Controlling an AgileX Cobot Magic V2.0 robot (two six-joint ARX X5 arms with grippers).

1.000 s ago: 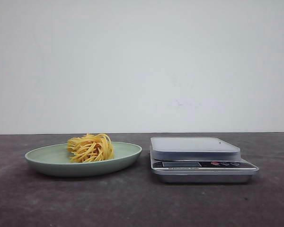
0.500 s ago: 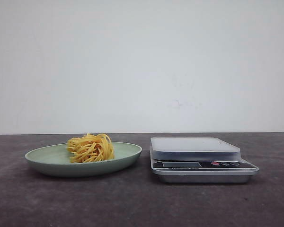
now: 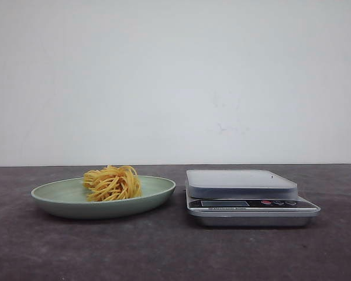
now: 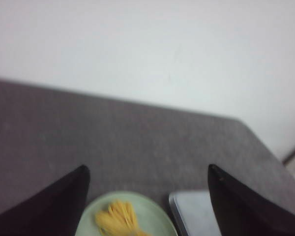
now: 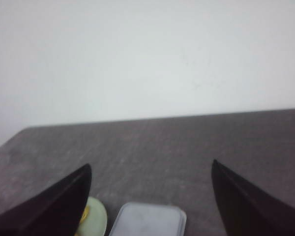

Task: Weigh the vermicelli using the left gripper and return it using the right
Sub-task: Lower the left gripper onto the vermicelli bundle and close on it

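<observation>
Presently, the largest surface is the dark grey table (image 3: 164, 252), matt and finely speckled, running back to a plain white wall (image 3: 175, 82).

On it, right of centre in the front view, stands a kitchen scale (image 3: 251, 199): a flat rectangular pale grey platform with rounded corners over a silvery base, with a small display and dark and red buttons on the front strip. The platform is bare.

Just left of the scale, close but apart from it, sits a shallow round plate (image 3: 58, 199), pale green with a smooth, dull finish and a low flared rim.

The vermicelli (image 3: 112, 183) rests on the plate, slightly right of its centre. It is a rounded clump of thin golden-yellow strands looped over one another; it is a little wider than tall, so its long axis lies roughly level, left to right across the front view. No pointing end can be made out.

The left gripper (image 4: 147, 169) shows only in its own wrist view, blurred: two black tapered fingers (image 4: 54, 206) set wide apart, nothing between them, raised above the plate and the scale's edge. The right gripper (image 5: 150, 166) likewise has black pointed fingers (image 5: 246, 201) spread wide and empty, with the scale platform and a sliver of plate below.
</observation>
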